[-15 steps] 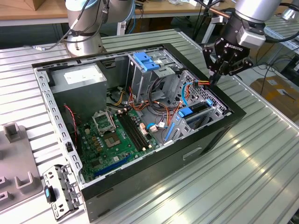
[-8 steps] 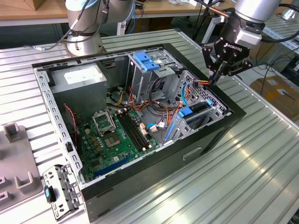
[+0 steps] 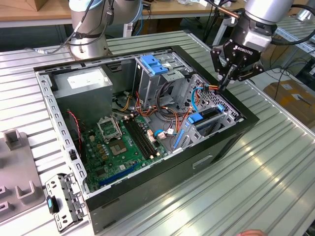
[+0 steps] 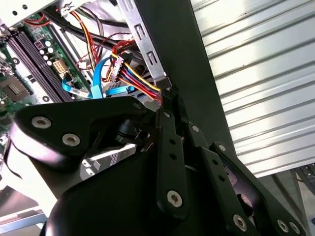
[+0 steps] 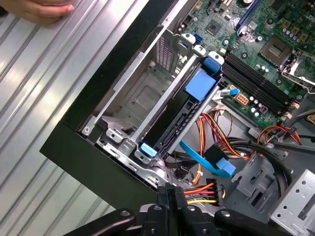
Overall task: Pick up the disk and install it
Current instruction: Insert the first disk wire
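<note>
in the exterior view, an open computer case (image 3: 147, 123) lies on its side on a ribbed metal worktop (image 3: 266, 167). the robot's hand (image 3: 224, 84) hangs at about two o'clock of the case, its fingers drawn together on a bundle of coloured wires, the tips just above the case's edge. the disk (image 3: 206, 117), dark with bright blue rails, sits in the drive bay at roughly four o'clock of the case's middle, just below the hand. the green motherboard (image 3: 123, 142) fills the case floor, a grey power supply (image 3: 83, 91) sits at ten o'clock, and a tall grey cage with a light blue handle (image 3: 154, 64) stands at twelve. a perforated bracket (image 3: 61, 201) with a small blue clip lies on the worktop at seven o'clock of the case.

in the second wrist view, the hand (image 4: 170, 93) shows black linkages with fingers pressed shut on the multicoloured wire bundle, their tips right next to the case's dark wall (image 4: 187, 59).

in the first wrist view, the disk (image 5: 179, 118) lies seated in its metal bay, blue tabs at both ends, well apart from the closed fingertips (image 5: 170, 194). a person's hand (image 5: 37, 10) rests on the worktop.
</note>
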### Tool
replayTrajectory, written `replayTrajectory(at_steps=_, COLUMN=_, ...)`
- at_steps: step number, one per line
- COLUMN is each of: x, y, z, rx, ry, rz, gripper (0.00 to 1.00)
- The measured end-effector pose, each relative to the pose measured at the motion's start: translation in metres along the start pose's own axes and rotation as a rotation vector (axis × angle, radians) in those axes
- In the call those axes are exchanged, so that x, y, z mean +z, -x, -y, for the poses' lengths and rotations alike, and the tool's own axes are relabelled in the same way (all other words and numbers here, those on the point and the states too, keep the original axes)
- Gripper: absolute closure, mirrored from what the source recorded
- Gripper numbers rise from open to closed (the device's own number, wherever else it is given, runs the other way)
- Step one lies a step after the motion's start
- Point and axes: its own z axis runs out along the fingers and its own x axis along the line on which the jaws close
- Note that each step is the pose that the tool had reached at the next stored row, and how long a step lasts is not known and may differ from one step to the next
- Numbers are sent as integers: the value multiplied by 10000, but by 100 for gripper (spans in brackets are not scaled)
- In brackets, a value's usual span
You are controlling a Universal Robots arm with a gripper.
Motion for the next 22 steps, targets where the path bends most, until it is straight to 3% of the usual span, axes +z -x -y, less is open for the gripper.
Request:
replayTrajectory(at_steps=2, x=2, y=3, z=-4, rx=394, ry=10, rz=8, gripper=84)
replayTrajectory(at_steps=5, x=3, y=37, z=-52, rx=524, ry=14, rz=12, gripper=84)
replayTrajectory(at_steps=9, x=4, y=45, z=-64, rx=941, ry=25, rz=19, gripper=84)
replayTrajectory(at_steps=18, x=4, y=46, z=-65, rx=961, ry=26, rz=20, gripper=84)
replayTrajectory(at_steps=22, x=4, y=47, z=-66, rx=1202, ry=32, rz=25, gripper=84)
